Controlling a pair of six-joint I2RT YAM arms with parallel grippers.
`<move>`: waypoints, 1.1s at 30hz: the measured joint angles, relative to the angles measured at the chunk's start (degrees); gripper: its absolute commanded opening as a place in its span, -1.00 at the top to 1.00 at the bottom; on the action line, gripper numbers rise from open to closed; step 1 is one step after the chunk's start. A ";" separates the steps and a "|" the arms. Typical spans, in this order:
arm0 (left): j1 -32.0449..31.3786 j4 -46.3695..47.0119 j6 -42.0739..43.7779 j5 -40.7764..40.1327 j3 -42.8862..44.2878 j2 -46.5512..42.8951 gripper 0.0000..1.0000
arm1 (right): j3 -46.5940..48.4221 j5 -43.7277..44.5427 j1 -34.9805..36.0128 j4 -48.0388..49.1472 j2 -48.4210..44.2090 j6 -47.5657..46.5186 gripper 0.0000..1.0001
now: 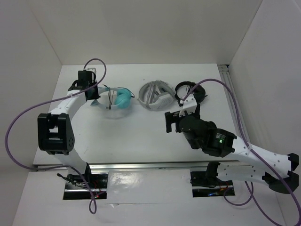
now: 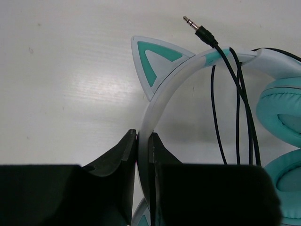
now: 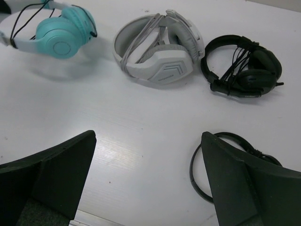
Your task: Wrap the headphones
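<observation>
the teal headphones (image 1: 120, 100) are held up over the white desk (image 1: 141, 136) at about 10 o'clock from its middle in the overhead view. the left arm (image 1: 70, 101) reaches to them from their 9 o'clock side. in the left wrist view the left jaws are clamped on the whitish headband (image 2: 155, 106), one on each side of the band, with the band pinched edge-on between them. a pointed cat ear (image 2: 153, 61), white with a teal centre, stands on the band just past the jaws at 12 o'clock. the thin black cable (image 2: 237, 113) hangs over the headband in several loose strands at 2 o'clock from the jaws. its metal plug (image 2: 194, 24) pokes out free above the band. a teal ear cup (image 2: 282, 108) sits at 3 o'clock, at the edge of that view.

the right arm (image 1: 211, 139) is well apart from the headphones, at about 4 o'clock from them. the right jaws are spread wide and hold nothing. they hover above bare desk.

a grey-white strapped headset (image 1: 155, 96) lies just beside the headphones at their 3 o'clock. black headphones (image 1: 190, 92) lie beyond it, further toward 3 o'clock. in the right wrist view a thin black loop (image 3: 200, 176) lies on the desk at 5 o'clock, partly hidden behind one jaw; i cannot tell what it is.
</observation>
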 measured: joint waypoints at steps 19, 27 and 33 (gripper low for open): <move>3.13 9.88 4.26 4.04 14.32 22.34 0.35 | -0.42 -0.39 4.85 -0.02 1.25 -0.13 -1.00; 5.79 10.58 1.29 7.82 14.36 22.95 -1.00 | -0.46 -0.83 4.87 -0.04 1.20 0.35 -1.00; 5.51 10.45 -1.81 11.26 13.81 18.40 -1.00 | -0.44 -1.57 4.87 -0.22 0.96 0.81 -1.00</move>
